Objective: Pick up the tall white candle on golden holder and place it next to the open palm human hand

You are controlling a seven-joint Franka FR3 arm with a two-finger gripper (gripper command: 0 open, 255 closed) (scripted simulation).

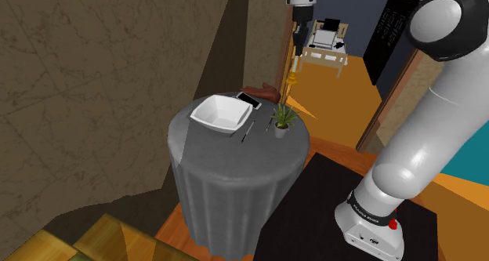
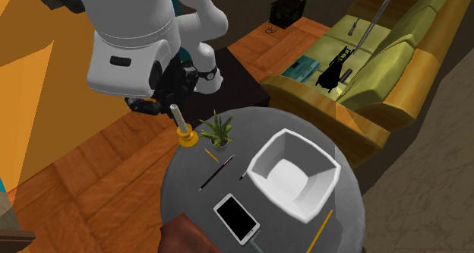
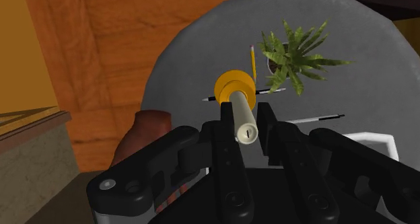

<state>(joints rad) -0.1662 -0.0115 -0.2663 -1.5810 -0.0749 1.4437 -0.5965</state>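
Shoulder view. A round grey table [image 1: 235,165] carries a white bowl [image 1: 218,113], a phone [image 1: 249,100], a potted plant [image 1: 282,120] and a black pen [image 1: 247,132]. A brown hand [image 1: 262,90] lies at the table's far rim, just beyond the phone. The gripper [image 1: 296,54] hangs past the far edge with the pale candle [image 1: 294,67] upright beneath it, its gold holder [image 1: 292,81] at the bottom. Candle near the brown hand, on its right in this view, not touching it.

Second exterior view. Gripper [image 2: 173,107] is closed on the candle's [image 2: 177,119] top. Holder [image 2: 188,137] sits at the table's [image 2: 228,191] rim beside the plant [image 2: 219,131]; cannot tell whether the base rests on the surface. Pen [image 2: 216,173], bowl [image 2: 295,175] and phone [image 2: 237,217] lie further in. Brown hand [image 2: 186,236] at the bottom edge, well apart from the candle.

Wrist view. Both fingers [image 3: 225,125] clamp the candle [image 3: 243,115] between them. Holder [image 3: 235,87] is over the grey table [image 3: 195,61] near its edge, with a yellow pencil [image 3: 253,58] and the plant [image 3: 293,54] beyond it.
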